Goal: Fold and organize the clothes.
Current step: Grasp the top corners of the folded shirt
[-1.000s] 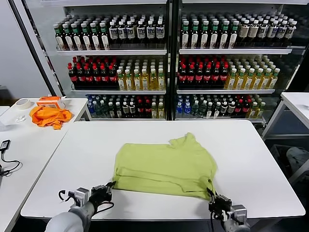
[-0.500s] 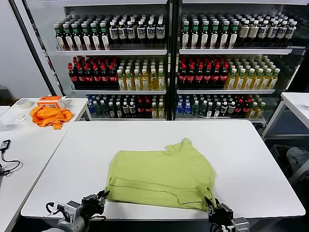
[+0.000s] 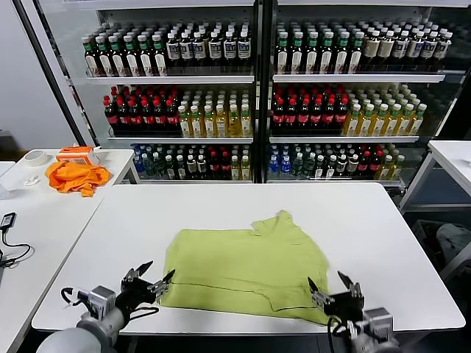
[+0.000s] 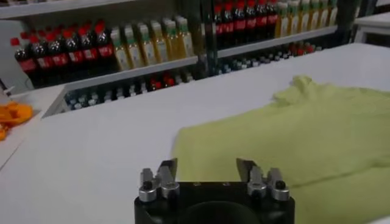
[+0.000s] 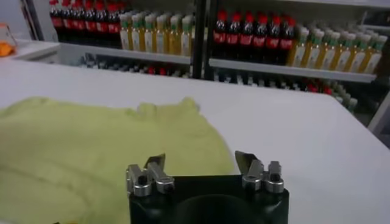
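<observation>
The lime-green T-shirt (image 3: 243,268) lies folded flat on the white table (image 3: 368,220), near its front edge, with a sleeve sticking up at the far side. No print shows. My left gripper (image 3: 151,273) is open and empty just off the shirt's front left corner. My right gripper (image 3: 332,284) is open and empty at the shirt's front right corner. The shirt also shows in the left wrist view (image 4: 304,134), beyond my left gripper (image 4: 207,167), and in the right wrist view (image 5: 91,146), beyond my right gripper (image 5: 200,159).
A bright orange garment (image 3: 73,176) lies on a side table at the far left, with a tape roll (image 3: 34,157) beside it. Glass-door fridges full of bottles (image 3: 257,95) stand behind the table. Another white table (image 3: 452,158) is at the right.
Both grippers have opened and let go of the shirt's front corners. The shirt, dragged toward the front edge before, now lies still and flat.
</observation>
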You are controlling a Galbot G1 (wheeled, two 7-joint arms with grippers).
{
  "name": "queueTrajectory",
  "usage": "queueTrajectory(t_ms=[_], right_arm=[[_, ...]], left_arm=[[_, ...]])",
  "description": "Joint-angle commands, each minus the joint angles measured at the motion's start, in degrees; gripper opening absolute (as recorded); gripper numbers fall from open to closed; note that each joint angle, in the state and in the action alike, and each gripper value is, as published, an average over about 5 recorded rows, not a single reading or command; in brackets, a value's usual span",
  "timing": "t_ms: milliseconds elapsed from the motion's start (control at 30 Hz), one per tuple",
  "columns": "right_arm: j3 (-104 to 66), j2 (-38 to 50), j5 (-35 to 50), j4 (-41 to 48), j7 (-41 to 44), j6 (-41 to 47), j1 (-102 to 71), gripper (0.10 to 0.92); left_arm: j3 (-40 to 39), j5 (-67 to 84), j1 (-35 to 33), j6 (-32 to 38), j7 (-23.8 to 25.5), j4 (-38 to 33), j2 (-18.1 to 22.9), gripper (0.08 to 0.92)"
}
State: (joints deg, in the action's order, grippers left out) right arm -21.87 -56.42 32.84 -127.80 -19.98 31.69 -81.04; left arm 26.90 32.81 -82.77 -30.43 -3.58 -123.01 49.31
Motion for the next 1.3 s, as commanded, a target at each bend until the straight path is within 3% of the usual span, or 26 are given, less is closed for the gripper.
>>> queueTrajectory(t_ms=[33,167,400,633,1300], right_arm=[[7.11,-1.96,3.7,14.95,0.18,1.49,21.98,0.822],[10.35,-5.14,3.94,22.44,0.18,1.45,29.34,0.823],[14.47,-11.54,1.06,35.83,1.08,-0.42,37.07,0.823],[15.69,-16.38,-1.32,47.88,1.23,-2.17,41.62,0.823],[16.07,-19.99,-2.76,54.85,3.22,-5.39,43.98,0.823]], left_arm=[[-7.63,6.63,20.43,4.05,4.5,19.11,-0.57,0.759],[-10.62,7.37,25.81,4.67,5.63,23.71,-0.17,0.817],[-15.07,6.07,31.64,5.62,7.95,31.61,1.57,0.823],[-18.35,4.83,35.0,5.06,8.63,34.91,2.43,0.823],[-20.62,4.71,36.76,5.14,10.48,40.06,4.14,0.823]])
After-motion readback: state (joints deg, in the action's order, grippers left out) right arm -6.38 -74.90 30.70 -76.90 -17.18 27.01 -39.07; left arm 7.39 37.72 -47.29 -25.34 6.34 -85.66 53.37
